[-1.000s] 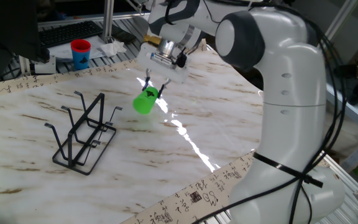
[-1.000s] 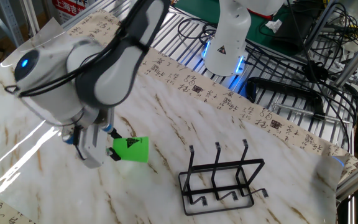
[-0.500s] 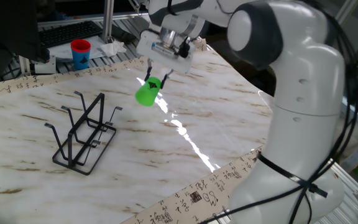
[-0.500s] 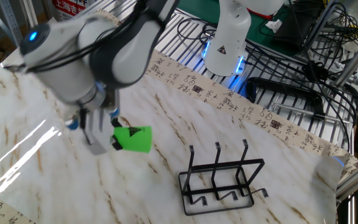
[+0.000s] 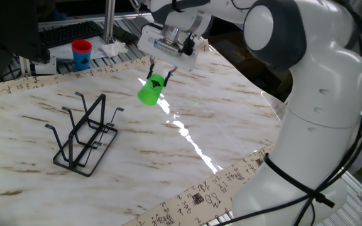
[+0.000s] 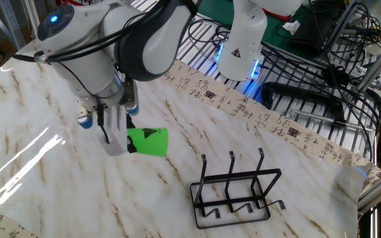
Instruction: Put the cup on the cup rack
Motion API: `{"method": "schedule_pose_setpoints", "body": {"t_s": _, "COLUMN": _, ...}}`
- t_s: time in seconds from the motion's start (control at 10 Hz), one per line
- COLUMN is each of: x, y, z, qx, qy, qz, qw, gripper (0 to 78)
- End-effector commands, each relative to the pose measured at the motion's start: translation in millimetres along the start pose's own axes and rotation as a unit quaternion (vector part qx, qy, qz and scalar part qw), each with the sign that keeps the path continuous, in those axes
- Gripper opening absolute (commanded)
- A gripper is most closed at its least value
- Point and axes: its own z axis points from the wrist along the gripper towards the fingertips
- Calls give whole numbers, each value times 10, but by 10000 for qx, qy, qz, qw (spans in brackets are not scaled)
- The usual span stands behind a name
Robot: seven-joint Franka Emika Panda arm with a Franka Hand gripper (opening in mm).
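Note:
The bright green cup (image 5: 149,91) (image 6: 149,141) hangs tilted on its side above the marble table, off the surface. My gripper (image 5: 159,76) (image 6: 130,140) is part open around the cup, its fingers gripping opposite sides. The black wire cup rack (image 5: 84,134) (image 6: 236,188) stands on the table with its peg arms bare. In one fixed view the cup is up and to the right of the rack; in the other it is to the rack's left, apart from it.
A red cup with a blue band (image 5: 81,54) stands at the table's far edge beside a keyboard (image 5: 68,32). A patterned paper strip (image 6: 243,106) borders the table. A second robot base (image 6: 243,39) and cables lie beyond that border.
The gripper has lifted the green cup higher off the table. The rack has not moved.

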Motion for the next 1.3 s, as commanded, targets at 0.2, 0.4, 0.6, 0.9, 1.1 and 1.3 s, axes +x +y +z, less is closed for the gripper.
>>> {"method": "schedule_pose_setpoints", "body": {"t_s": 0.2, "x": 527, "y": 9, "z": -317, "qx": -103, "qy": -377, "qz": -46, "qw": 9992, "gripper": 12}}
{"method": "schedule_pose_setpoints", "body": {"t_s": 0.4, "x": 532, "y": 15, "z": -334, "qx": -75, "qy": -447, "qz": -73, "qw": 9989, "gripper": 12}}
{"method": "schedule_pose_setpoints", "body": {"t_s": 0.6, "x": 557, "y": 13, "z": -350, "qx": -49, "qy": -549, "qz": -105, "qw": 9984, "gripper": 12}}
{"method": "schedule_pose_setpoints", "body": {"t_s": 0.9, "x": 640, "y": -2, "z": -386, "qx": -74, "qy": -671, "qz": -159, "qw": 9976, "gripper": 12}}
{"method": "schedule_pose_setpoints", "body": {"t_s": 1.1, "x": 743, "y": -11, "z": -443, "qx": -33, "qy": -824, "qz": -184, "qw": 9964, "gripper": 12}}
{"method": "schedule_pose_setpoints", "body": {"t_s": 1.3, "x": 852, "y": -19, "z": -513, "qx": -33, "qy": -936, "qz": -190, "qw": 9954, "gripper": 12}}
